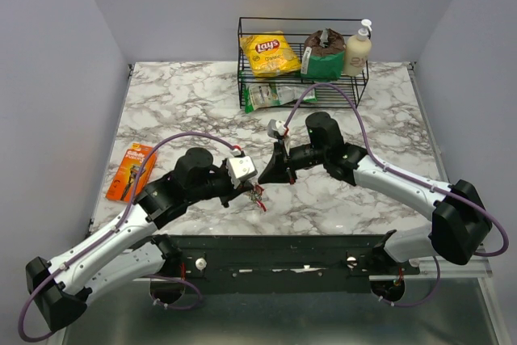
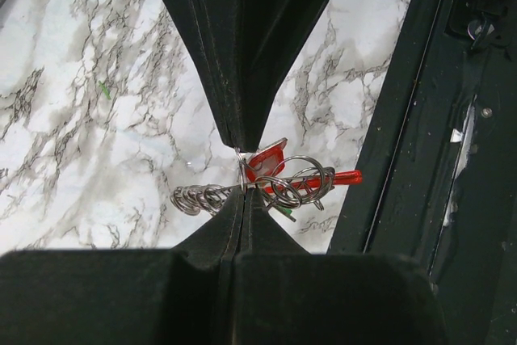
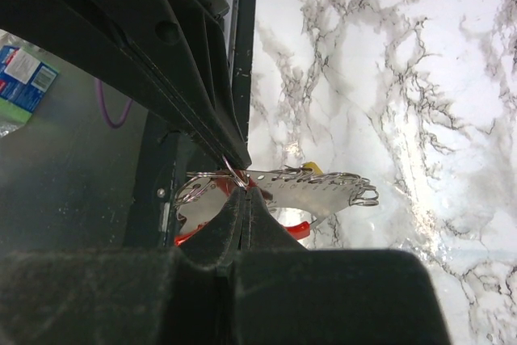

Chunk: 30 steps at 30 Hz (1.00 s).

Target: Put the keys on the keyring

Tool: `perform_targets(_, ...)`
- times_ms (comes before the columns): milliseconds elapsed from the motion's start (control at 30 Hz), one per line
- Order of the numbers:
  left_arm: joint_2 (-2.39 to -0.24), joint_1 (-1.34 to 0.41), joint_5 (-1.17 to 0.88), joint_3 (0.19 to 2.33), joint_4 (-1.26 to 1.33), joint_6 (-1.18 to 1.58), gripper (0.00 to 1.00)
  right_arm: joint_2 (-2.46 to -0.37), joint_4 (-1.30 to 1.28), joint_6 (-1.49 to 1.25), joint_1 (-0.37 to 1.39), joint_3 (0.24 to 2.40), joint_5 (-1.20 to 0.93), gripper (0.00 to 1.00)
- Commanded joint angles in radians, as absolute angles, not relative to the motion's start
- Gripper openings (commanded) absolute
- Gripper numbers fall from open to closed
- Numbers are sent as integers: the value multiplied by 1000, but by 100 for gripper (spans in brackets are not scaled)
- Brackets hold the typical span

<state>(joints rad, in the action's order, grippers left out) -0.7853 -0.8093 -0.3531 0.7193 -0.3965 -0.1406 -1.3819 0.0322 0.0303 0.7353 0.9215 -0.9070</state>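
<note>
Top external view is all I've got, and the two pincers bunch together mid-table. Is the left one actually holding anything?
Observer: Yes. The left pincer is shut on the keys, pinching a thin wire ring beside a red tag.
Operator: And the right one?
Observer: The right pincer is shut on the keyring, which carries a silvery flat piece with a notched edge.
Operator: Anything green on the left bunch?
Observer: A small green sliver shows under its rings; too little is visible to say what it is.
</note>
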Motion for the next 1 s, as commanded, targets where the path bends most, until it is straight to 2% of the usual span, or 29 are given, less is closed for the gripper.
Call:
perform_targets(0, -736, -821, -396, 718, -279, -120, 0, -1379, 46, 41, 729, 882, -868, 1)
perform_targets(233, -722, -822, -359, 724, -293, -120, 0, -1378, 48, 3, 719, 900, -858, 1)
perform_targets(767, -741, -821, -345, 733, -304, -141, 0, -1433, -230, -34, 719, 1038, -726, 1)
perform_targets(967, -741, -821, -345, 733, -299, -140, 0, -1445, -244, -43, 719, 1029, -729, 1)
